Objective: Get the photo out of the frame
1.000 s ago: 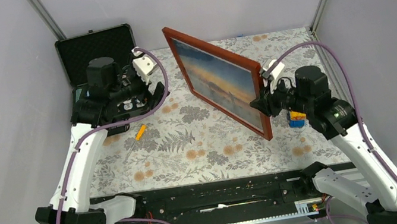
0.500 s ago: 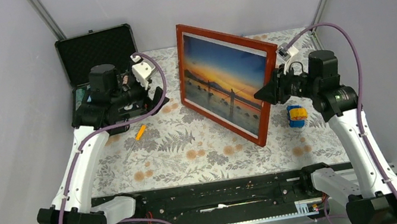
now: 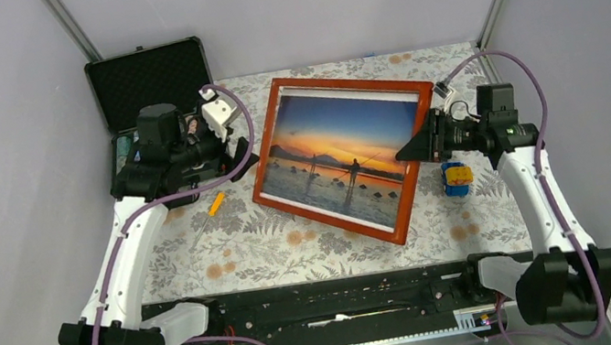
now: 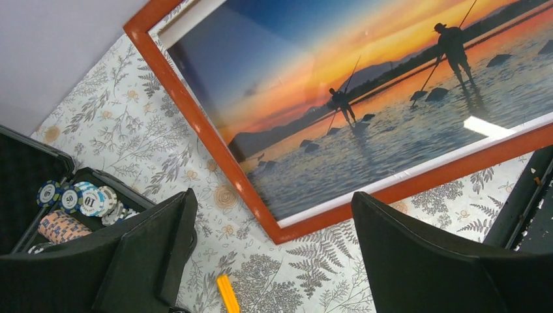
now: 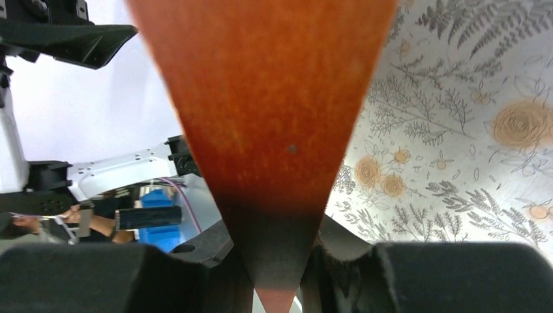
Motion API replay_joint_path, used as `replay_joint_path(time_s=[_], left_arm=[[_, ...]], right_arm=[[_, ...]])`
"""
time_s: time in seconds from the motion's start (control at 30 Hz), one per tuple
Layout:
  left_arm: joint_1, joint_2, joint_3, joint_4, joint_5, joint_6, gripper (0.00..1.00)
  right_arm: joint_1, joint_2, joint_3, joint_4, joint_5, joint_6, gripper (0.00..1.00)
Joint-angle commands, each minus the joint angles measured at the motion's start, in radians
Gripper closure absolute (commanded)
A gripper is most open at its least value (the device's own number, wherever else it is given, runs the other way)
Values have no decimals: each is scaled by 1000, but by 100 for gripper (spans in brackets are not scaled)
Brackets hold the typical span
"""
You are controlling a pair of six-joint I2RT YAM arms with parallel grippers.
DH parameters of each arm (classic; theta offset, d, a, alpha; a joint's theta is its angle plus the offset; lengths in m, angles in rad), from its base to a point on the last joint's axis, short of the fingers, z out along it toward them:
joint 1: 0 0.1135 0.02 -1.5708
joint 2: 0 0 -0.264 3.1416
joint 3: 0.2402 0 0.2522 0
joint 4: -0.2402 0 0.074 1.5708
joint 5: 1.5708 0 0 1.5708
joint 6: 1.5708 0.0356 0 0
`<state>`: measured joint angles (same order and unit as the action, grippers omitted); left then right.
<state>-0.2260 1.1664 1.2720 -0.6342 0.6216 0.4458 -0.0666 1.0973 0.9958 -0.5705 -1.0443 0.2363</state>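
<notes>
Right gripper (image 3: 423, 141) clamps the frame (image 3: 263, 140) edge, photo (image 3: 340, 153) face-up (likely for repositioning); left gripper (image 3: 237, 160) beside frame gapes empty.

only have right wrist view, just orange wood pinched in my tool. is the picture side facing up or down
Observer: Up. The photo faces the overhead camera, inside the frame that your right tool grips by its right edge.
Operator: where's the left tool
Observer: The left tool is open, off the frame's left corner, touching nothing.
Operator: anything on the table by my arm
Observer: A small blue and yellow object lies on the tablecloth beside the frame's right edge, near your tool.
</notes>
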Motion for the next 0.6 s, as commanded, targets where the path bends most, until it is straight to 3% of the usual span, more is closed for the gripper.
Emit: replay_joint_path(time_s=[0.0, 0.3, 0.47, 0.57], left_arm=[[10, -27, -8, 32, 33, -3, 6], [13, -44, -59, 23, 36, -8, 6], [15, -57, -88, 23, 43, -19, 6], [18, -62, -109, 23, 45, -25, 6]], right_arm=[[-36, 63, -21, 27, -162, -2, 100], [-77, 345, -5, -103, -233, -187, 100], [-99, 636, 177, -412, -223, -517, 100], [-117, 782, 307, -528, -217, -635, 100]])
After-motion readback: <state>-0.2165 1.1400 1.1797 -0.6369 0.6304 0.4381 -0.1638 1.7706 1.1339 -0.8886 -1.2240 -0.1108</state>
